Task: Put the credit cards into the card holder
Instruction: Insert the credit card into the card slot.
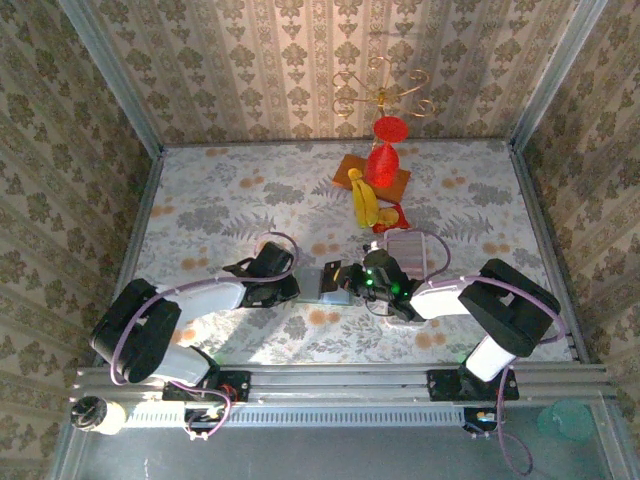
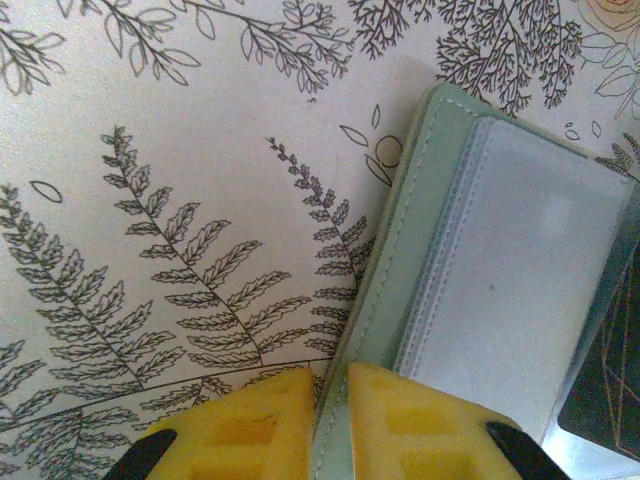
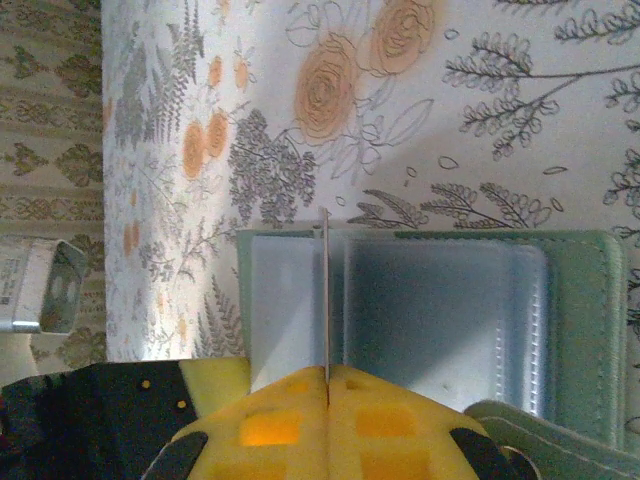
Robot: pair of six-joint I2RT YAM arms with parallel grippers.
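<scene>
Here the left hand [image 2: 330, 395] clamps the card holder [image 2: 400, 270] by its green edge to steady it open; the right hand [image 3: 327, 392] pinches one credit card [image 3: 326, 300] edge-on over a clear sleeve [image 3: 440, 320].

Card holder [image 1: 331, 284] lies on the table [image 1: 220, 210] between left hand [image 2: 331, 415] and right hand [image 3: 328, 420]

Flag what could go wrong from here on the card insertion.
1. The right fingers grip the card edge-on by one end. It stands near the seam between clear sleeves, so pressing down may twist it, slip it, or miss the pocket.
2. The left fingers pinch only the green rim of the card holder, so a push could pull it free or slide it.
</scene>
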